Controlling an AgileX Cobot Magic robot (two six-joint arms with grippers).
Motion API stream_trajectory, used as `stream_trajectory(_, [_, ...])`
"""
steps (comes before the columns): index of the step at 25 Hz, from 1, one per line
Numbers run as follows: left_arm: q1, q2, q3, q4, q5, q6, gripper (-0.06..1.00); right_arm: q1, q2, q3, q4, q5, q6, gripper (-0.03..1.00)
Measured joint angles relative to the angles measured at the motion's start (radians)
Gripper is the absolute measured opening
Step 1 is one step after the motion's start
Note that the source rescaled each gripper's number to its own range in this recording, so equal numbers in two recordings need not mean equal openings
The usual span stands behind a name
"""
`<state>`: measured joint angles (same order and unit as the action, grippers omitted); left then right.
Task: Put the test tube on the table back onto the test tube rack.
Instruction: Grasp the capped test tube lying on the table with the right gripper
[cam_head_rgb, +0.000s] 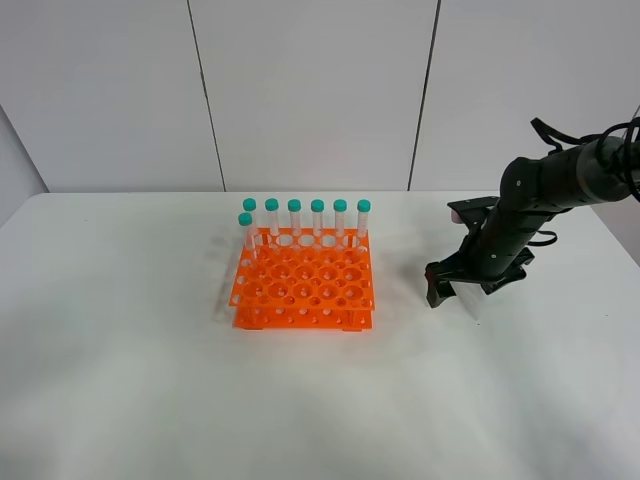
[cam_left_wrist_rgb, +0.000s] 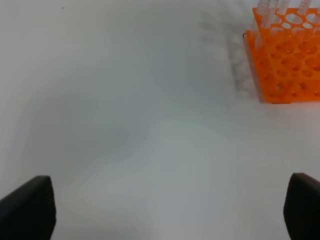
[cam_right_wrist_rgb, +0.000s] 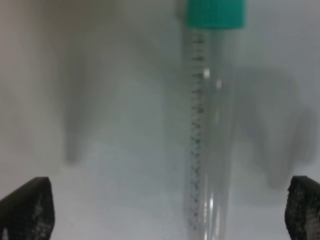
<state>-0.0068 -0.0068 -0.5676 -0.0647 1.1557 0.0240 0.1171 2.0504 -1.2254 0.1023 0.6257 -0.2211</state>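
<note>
Right of the rack, the tube lies on the desk between the right gripper's spread jaws. It is best to centre on its body, lower, and close gently. The left gripper is spread too.

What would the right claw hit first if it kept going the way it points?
Likely the test tube, lying on the table ahead, between the right gripper's open fingers; those would reach the table beside it. Depth is unclear.
</note>
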Motion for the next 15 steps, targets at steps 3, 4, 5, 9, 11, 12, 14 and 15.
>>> stream_trajectory(3, [0.000, 0.000, 0.000, 0.000, 0.000, 0.000, 1.00, -0.001, 0.000, 0.000, -0.003, 0.000, 0.007, 1.00])
stream_trajectory(4, [0.000, 0.000, 0.000, 0.000, 0.000, 0.000, 1.00, -0.007, 0.000, 0.000, -0.004, 0.000, 0.009, 1.00])
stream_trajectory(5, [0.000, 0.000, 0.000, 0.000, 0.000, 0.000, 1.00, -0.014, 0.000, 0.000, -0.005, 0.000, 0.012, 1.00])
stream_trajectory(9, [0.000, 0.000, 0.000, 0.000, 0.000, 0.000, 1.00, -0.031, 0.000, 0.000, -0.006, -0.011, 0.015, 1.00])
stream_trajectory(11, [0.000, 0.000, 0.000, 0.000, 0.000, 0.000, 1.00, -0.032, 0.000, 0.000, -0.006, -0.015, 0.015, 1.00])
stream_trajectory(12, [0.000, 0.000, 0.000, 0.000, 0.000, 0.000, 1.00, -0.032, 0.000, 0.000, -0.006, -0.017, 0.015, 1.00])
stream_trajectory(14, [0.000, 0.000, 0.000, 0.000, 0.000, 0.000, 1.00, -0.032, 0.002, 0.000, -0.006, -0.019, 0.015, 1.00])
stream_trajectory(15, [0.000, 0.000, 0.000, 0.000, 0.000, 0.000, 1.00, -0.032, 0.005, 0.000, -0.006, -0.019, 0.015, 1.00])
